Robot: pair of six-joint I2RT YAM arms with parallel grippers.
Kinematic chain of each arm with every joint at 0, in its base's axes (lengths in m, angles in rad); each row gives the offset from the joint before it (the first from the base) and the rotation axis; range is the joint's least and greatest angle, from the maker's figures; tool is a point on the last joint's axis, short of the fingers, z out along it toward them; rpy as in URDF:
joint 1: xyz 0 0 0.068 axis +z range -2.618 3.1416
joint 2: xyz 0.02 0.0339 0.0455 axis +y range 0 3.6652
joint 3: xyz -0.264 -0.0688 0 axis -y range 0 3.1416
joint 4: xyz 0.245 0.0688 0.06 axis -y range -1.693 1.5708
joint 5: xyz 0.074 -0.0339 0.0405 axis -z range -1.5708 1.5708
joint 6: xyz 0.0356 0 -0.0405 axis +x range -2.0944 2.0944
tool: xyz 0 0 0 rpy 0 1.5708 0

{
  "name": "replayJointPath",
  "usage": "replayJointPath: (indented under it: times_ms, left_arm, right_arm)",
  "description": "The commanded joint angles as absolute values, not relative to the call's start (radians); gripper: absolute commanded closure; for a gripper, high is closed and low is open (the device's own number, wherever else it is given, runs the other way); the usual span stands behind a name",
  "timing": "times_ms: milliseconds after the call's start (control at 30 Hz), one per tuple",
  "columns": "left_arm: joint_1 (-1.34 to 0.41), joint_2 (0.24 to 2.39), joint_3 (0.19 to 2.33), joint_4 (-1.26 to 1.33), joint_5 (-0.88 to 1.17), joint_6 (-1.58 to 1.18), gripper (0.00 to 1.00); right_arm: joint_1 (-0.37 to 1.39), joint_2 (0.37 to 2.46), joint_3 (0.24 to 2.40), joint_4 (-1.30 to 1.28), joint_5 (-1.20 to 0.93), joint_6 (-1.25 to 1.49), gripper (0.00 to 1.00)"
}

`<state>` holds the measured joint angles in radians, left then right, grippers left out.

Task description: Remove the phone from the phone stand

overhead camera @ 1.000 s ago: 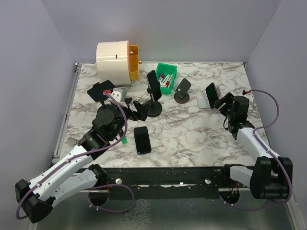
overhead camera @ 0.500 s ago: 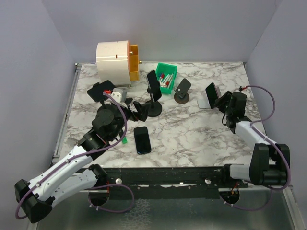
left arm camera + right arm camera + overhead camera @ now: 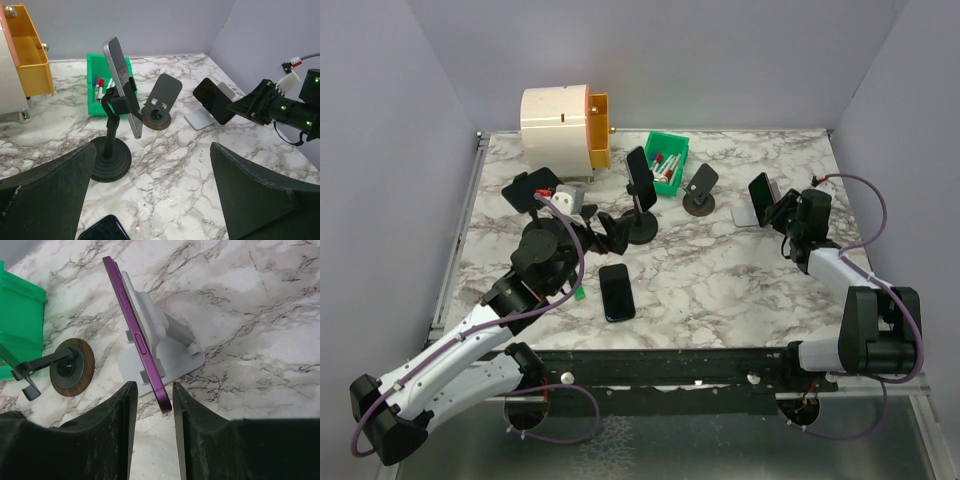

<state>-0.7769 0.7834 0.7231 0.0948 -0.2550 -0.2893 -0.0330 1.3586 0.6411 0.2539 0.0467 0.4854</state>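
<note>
Phone (image 3: 142, 340) on stand (image 3: 172, 347): right gripper (image 3: 153, 388) has reached fwd, jaws narrowed round its lower edge; can't tell if gripping. Left gripper (image 3: 152, 150) hovers, jaws wide apart.

Robot lab cell: plain walls (image 3: 380, 150) enclose marble tabletop (image 3: 720, 285)

Phone (image 3: 759, 190) on rightmost stand (image 3: 745, 214)

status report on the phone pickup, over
Left gripper wide open. Right gripper straddling the purple phone edge, not clamped yet. Phone on its white stand. Nothing blocking.
</note>
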Motion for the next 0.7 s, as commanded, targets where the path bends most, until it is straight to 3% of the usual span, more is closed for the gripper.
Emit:
replayJointPath:
  times_ms: [0, 433, 667]
  left_arm:
    - [-0.791, 0.777, 0.721, 0.094, -0.244, -0.282, 0.04]
    - [-0.802, 0.784, 0.721, 0.094, -0.249, -0.278, 0.04]
    - [-0.805, 0.781, 0.721, 0.094, -0.248, -0.278, 0.04]
  right_arm:
    - [-0.036, 1.376, 0.643, 0.318, 0.012, 0.448, 0.61]
    - [-0.049, 1.396, 0.631, 0.326, 0.005, 0.449, 0.68]
    - [-0.05, 1.388, 0.625, 0.314, 0.017, 0.441, 0.79]
